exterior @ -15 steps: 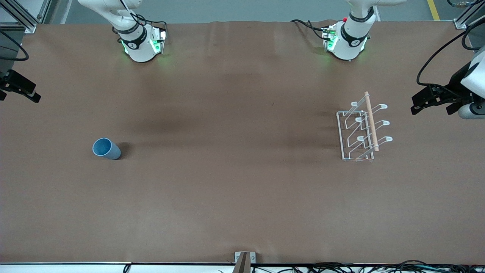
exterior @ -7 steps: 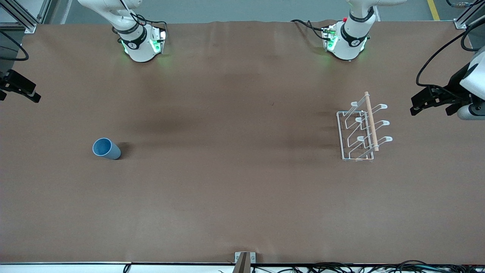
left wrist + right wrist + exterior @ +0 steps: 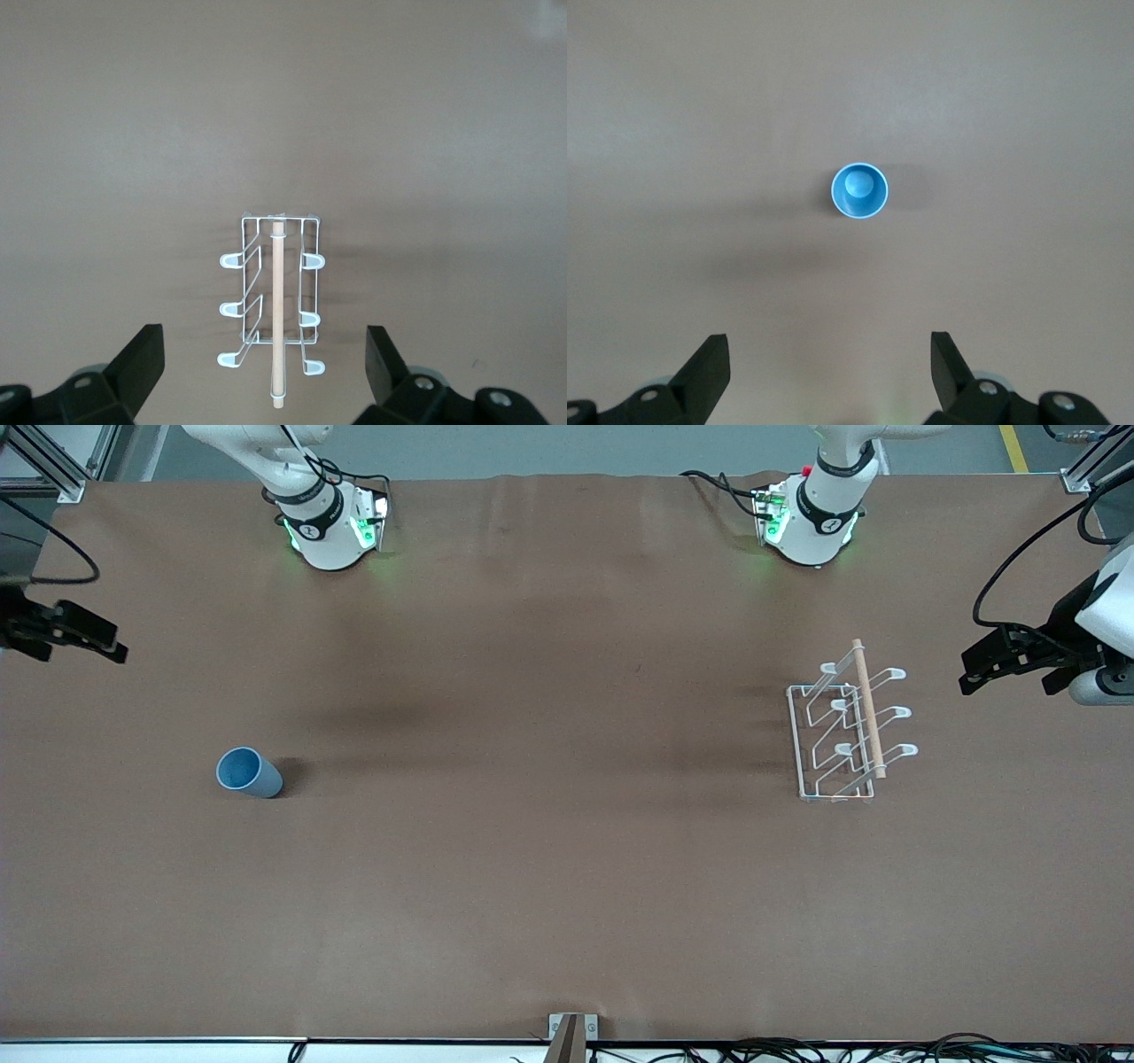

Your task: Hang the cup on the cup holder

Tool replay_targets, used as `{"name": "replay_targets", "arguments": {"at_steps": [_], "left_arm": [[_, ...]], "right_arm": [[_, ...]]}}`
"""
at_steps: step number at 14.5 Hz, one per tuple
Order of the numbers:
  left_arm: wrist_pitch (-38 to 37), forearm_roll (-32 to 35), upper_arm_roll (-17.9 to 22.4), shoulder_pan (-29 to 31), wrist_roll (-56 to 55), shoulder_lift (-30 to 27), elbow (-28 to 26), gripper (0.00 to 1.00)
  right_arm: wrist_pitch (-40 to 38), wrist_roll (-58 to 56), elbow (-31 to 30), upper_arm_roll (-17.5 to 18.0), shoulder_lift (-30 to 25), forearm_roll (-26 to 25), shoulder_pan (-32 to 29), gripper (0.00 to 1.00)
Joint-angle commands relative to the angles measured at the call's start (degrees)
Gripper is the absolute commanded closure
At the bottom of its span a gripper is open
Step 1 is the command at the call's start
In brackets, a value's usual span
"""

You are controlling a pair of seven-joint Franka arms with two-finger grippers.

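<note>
The cup [image 3: 249, 772] stands upright on the bench [image 3: 532, 868] toward the right arm's end — well apart from the cup holder [image 3: 846, 726]. Both end effectors, left [image 3: 1005, 660] and right [image 3: 75, 638], hang wide open, empty.

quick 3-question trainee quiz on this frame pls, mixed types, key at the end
1. True or false: the cup stands upright with its mouth up, apart from both grippers.
2. Which arm's end of the table is the cup holder toward? A) the left arm's B) the right arm's
3. Fill in: every prong of the cup holder is ____.

Key
1. True. The right wrist view looks straight down into the cup; the right gripper and left gripper are open, up by the table's ends.
2. A
3. Bare; nothing hangs on them.
</note>
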Motion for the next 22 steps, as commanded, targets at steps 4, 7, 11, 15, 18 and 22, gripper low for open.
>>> {"name": "replay_targets", "arguments": {"at_steps": [4, 7, 11, 15, 18, 22], "left_arm": [[-0.5, -0.1, -0.3, 0.2, 0.2, -0.3, 0.2, 0.0], [-1.0, -0.1, -0.4, 0.3, 0.0, -1.1, -0.4, 0.0], [-0.8, 0.0, -0.4, 0.2, 0.1, -0.3, -0.1, 0.0], [-1.0, 0.0, -0.4, 0.1, 0.5, -0.3, -0.2, 0.0], [-1.0, 0.1, -0.4, 0.1, 0.5, -0.3, -0.2, 0.0], [-1.0, 0.1, -0.5, 0.0, 0.5, -0.2, -0.2, 0.0]], "right_arm": [[22.7, -6.8, -18.6, -0.5, 3.9, -1.7, -1.9, 0.0], [34.8, -9.2, -24.6, -0.6, 8.8, -2.1, -3.1, 0.0], [48.0, -9.3, -27.1, -0.8, 16.9, -2.0, -3.5, 0.0], [54.8, -9.3, -29.0, -0.8, 19.9, -2.0, -3.3, 0.0], [55.1, -9.4, -29.0, -0.8, 21.2, -1.9, -3.3, 0.25], [54.3, -9.3, -28.6, -0.7, 21.2, -1.7, -3.3, 0.97]]}}
